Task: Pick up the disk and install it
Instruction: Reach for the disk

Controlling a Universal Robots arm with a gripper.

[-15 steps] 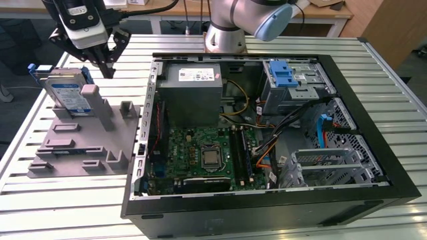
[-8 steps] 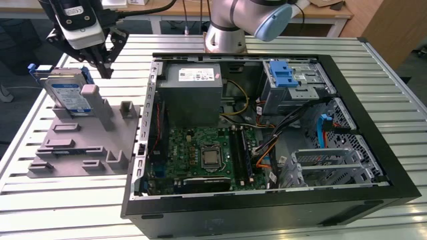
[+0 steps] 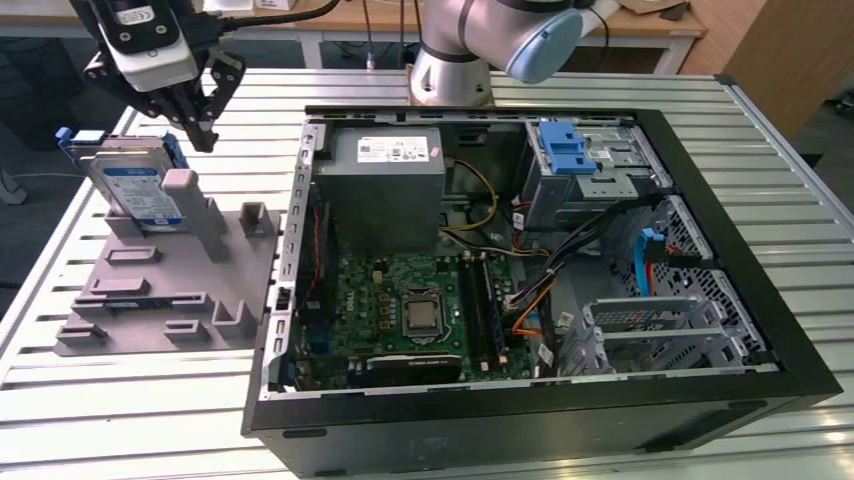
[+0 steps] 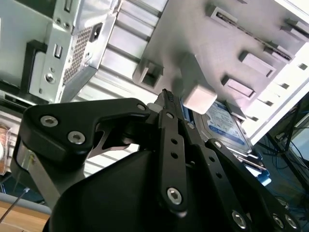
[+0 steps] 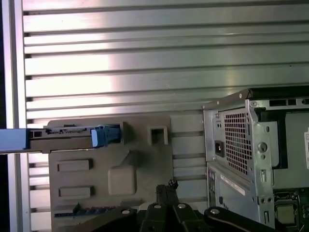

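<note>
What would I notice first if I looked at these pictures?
The big open computer case in the middle of the exterior view grabs the eye, with its green board showing inside. At the exterior view's left, the disk stands upright in a grey holder, and the gripper hangs close above it.

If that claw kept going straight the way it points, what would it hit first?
The gripper would likely meet the grey holder first, beside the upright disk, not on it, though depth is unclear.
</note>
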